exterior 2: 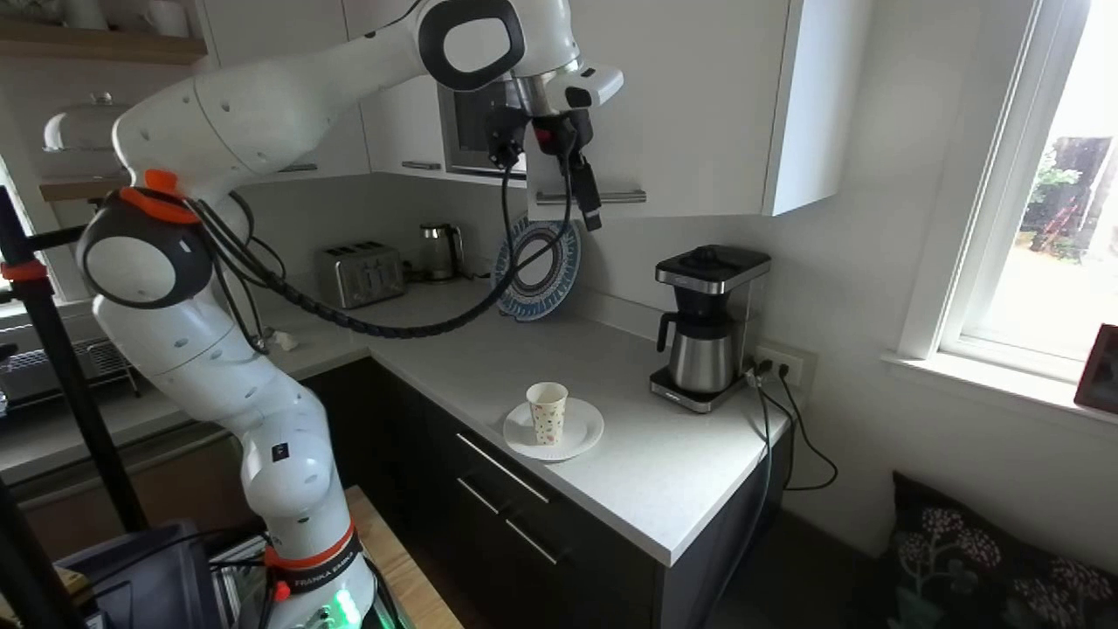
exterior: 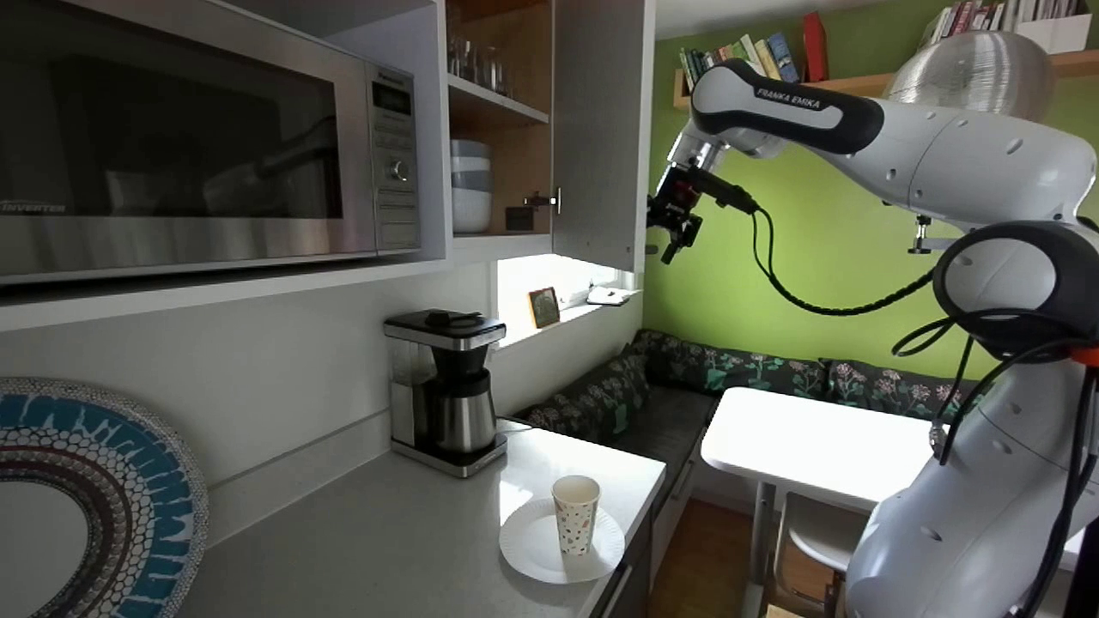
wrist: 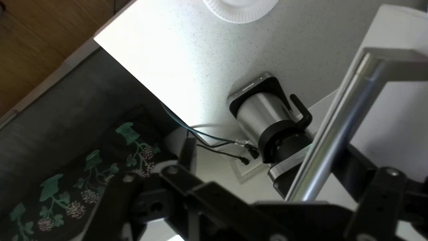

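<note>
In the wrist view, the gripper (wrist: 271, 157) has its fingers (wrist: 189, 152) spread wide with nothing gripped, and the metal handle (wrist: 336, 134) of the white cupboard door (wrist: 396, 120) crosses the space between them, just beside one finger and nearer the camera than the coffee maker (wrist: 276, 140); whether handle and finger touch is hard to tell. The coffee maker stands on the counter (wrist: 301, 50), with plugs (wrist: 245, 161) in a wall socket (wrist: 249, 172) just beside it, a white paper plate (wrist: 239, 18) apart from it at the top edge, and a dark flowered cushion (wrist: 83, 187) well to its left. In an exterior view, the cupboard door (exterior: 601, 129) stands open, and the gripper is beside the door's outer edge, higher than the coffee maker (exterior: 446, 390) and to its right. A patterned paper cup (exterior: 575, 515) is upright on the plate, near the coffee maker and to its right; stacked bowls (exterior: 470, 206) are above it, a microwave (exterior: 172, 146) is up to its left, and a white table (exterior: 798, 438) well to its right. In an exterior view, the gripper points down across the handle (exterior 2: 624, 197), higher than the coffee maker (exterior 2: 703, 336) and to its left; the cup and plate are also to its left, with a round platter (exterior 2: 556, 279), a toaster (exterior 2: 360, 273) and a kettle (exterior 2: 439, 252) farther off on that side, and a window (exterior 2: 1031, 218) to its right
</note>
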Action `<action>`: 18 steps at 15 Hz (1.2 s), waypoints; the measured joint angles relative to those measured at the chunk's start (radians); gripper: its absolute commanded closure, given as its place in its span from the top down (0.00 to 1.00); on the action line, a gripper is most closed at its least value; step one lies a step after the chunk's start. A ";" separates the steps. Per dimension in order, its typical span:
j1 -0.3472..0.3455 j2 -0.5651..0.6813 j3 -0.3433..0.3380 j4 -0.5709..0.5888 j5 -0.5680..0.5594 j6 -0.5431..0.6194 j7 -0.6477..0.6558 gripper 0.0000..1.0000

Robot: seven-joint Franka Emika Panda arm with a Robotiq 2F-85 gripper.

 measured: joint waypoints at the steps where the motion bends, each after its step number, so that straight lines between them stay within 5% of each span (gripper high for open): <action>1: -0.012 -0.009 -0.012 -0.007 -0.006 0.004 -0.011 1.00; 18: -0.018 -0.032 -0.066 -0.076 0.067 0.107 -0.058 1.00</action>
